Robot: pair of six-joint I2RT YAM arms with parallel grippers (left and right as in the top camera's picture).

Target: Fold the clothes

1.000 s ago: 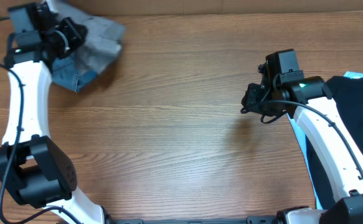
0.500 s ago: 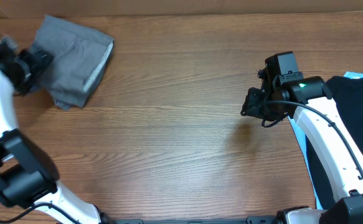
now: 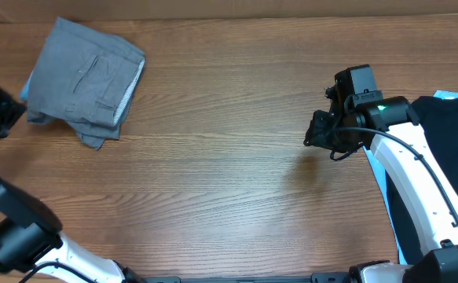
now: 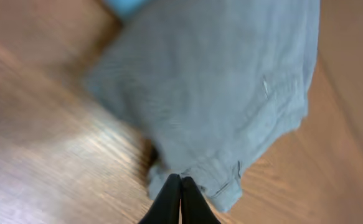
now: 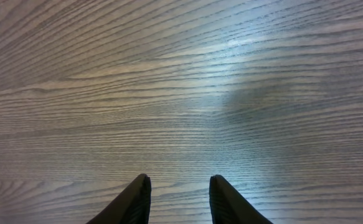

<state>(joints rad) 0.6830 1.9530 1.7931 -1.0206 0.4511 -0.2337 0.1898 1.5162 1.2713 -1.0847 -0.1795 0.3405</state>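
Folded grey shorts lie free; left gripper pinched empty, right gripper parted

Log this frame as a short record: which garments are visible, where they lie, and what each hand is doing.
grey shorts: folded into a compact bundle, lying at the far left of the table
black garment: at the right edge, partly out of frame; its fold state cannot be judged
left hand: shut, holding nothing, near the left edge just apart from the shorts
right hand: open, holding nothing, over bare wood right of centre
table: wood grain
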